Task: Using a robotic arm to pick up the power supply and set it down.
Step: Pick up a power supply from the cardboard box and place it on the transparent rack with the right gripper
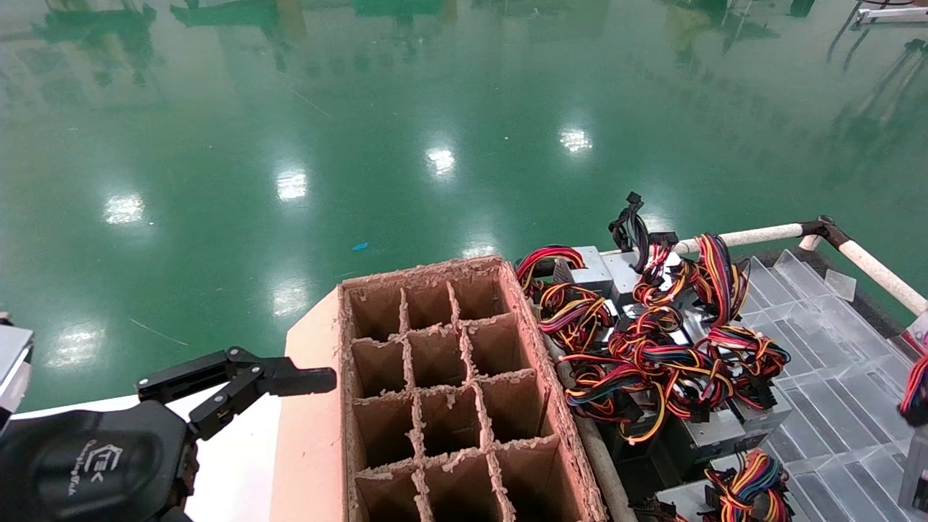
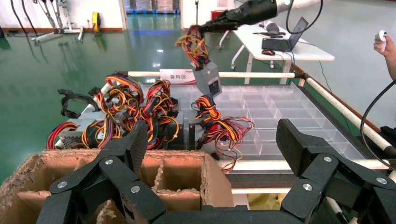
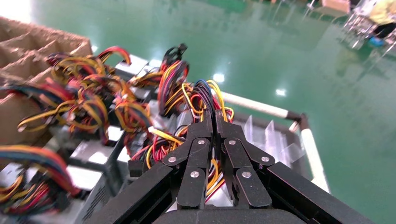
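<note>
The robotic arm's right gripper (image 3: pixel 215 114) is shut on a bundle of yellow, orange, red and black wires (image 3: pixel 205 95). In the left wrist view that gripper (image 2: pixel 201 29) is high above the tray, and the silver-grey power supply (image 2: pixel 208 79) hangs from its wires, tilted and clear of everything below. The head view catches only its wires (image 1: pixel 916 388) and a strip of the box (image 1: pixel 915 471) at the right edge. My left gripper (image 2: pixel 212 140) stands open and empty beside the cardboard box, low on the left in the head view (image 1: pixel 246 380).
A brown cardboard box (image 1: pixel 341 406) with several cells stands in front of me. To its right lies a heap of power supplies with tangled wires (image 1: pixel 652 348) on a clear divided tray (image 1: pixel 834 377) edged by a white rail (image 1: pixel 761 233). A desk with a laptop (image 2: pixel 289 44) stands beyond.
</note>
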### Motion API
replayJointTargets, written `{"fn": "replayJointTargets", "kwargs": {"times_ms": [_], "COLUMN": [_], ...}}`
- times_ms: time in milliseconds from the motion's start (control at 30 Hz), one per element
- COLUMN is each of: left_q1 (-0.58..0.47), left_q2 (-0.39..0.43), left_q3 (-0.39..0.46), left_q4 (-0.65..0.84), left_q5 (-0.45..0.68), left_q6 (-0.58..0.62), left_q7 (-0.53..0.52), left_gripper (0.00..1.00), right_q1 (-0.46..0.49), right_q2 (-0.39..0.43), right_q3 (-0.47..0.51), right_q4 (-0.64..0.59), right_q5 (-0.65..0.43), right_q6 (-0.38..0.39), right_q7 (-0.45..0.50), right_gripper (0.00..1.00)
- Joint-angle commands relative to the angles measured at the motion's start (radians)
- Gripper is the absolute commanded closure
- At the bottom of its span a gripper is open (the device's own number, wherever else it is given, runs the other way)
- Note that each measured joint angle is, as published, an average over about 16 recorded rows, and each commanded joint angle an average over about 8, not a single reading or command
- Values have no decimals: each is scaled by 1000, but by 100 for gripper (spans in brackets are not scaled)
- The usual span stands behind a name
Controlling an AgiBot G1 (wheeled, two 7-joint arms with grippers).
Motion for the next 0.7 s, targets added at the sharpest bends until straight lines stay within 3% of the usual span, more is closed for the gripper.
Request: {"fn": "replayJointTargets", "kwargs": {"times_ms": [33, 333, 700], "left_q1": [0, 0, 0], "left_q2": [0, 0, 0], "left_q3": [0, 1, 1], "left_q4": [0, 0, 0], "left_q5": [0, 0, -1], "left_q6": [0, 0, -1], "left_q7": [0, 0, 1], "left_gripper": [0, 0, 0], "right_q1": [-10, -35, -33], "right_q2": [7, 6, -26], "right_q3": [-20, -65, -43], "right_q4": [5, 13, -12], "right_q5": [10, 10, -51], "right_q6": [-14, -53, -88], "right_q7": [-8, -20, 7], "right_gripper": [100, 100, 100]}}
